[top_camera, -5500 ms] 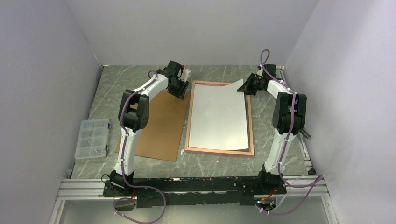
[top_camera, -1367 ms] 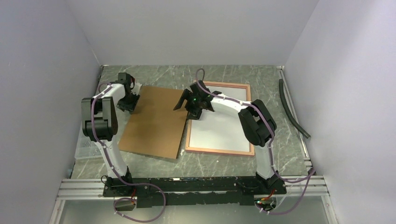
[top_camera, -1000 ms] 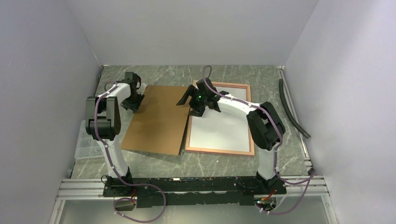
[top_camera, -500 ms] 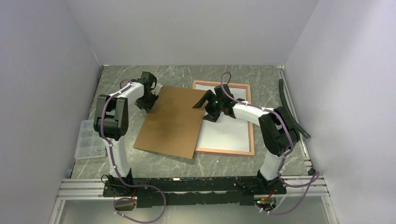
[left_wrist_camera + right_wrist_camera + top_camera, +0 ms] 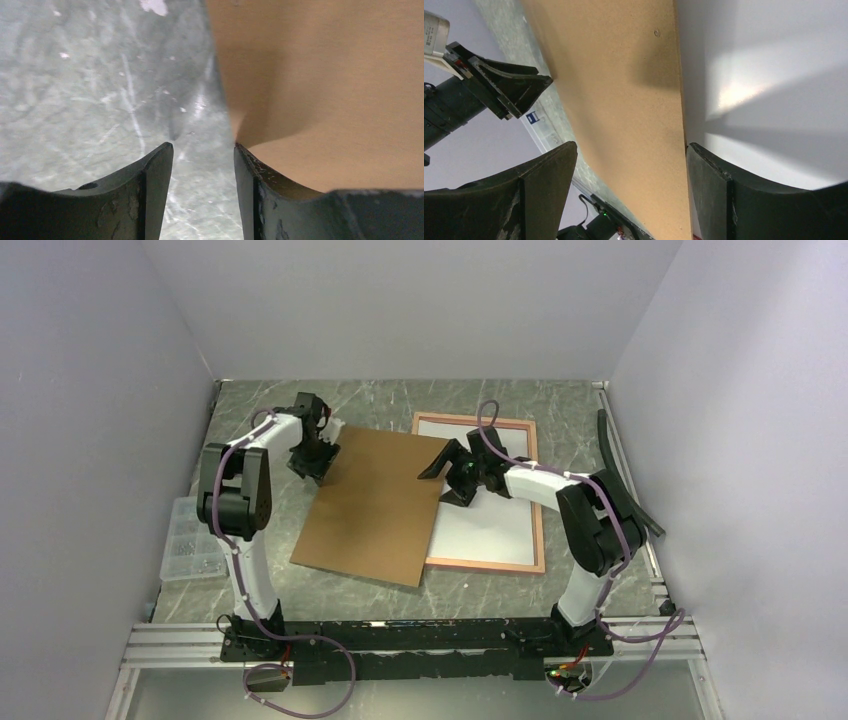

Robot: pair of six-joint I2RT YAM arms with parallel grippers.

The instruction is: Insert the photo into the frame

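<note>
The frame [image 5: 540, 510] with its pink border lies flat at the table's right middle. The photo [image 5: 490, 515] rests in it white back up, also in the right wrist view [image 5: 764, 60]. A brown backing board [image 5: 375, 505] lies slanted over the frame's left side. My left gripper [image 5: 318, 452] stands open at the board's far left corner. In the left wrist view [image 5: 203, 147] only table shows between its fingers, the right one against the board's edge [image 5: 325, 75]. My right gripper [image 5: 452, 468] is open at the board's far right corner. There its jaws [image 5: 631, 147] straddle the board's edge [image 5: 624, 75].
A clear compartment box [image 5: 188, 540] sits at the left table edge, partly behind the left arm. A black hose [image 5: 628, 475] lies along the right wall. Grey walls close in three sides. The mounting rail [image 5: 400, 635] runs along the near edge.
The board has slid right and now covers the frame's left side. Both grippers moved right along with it, one at each far corner.
</note>
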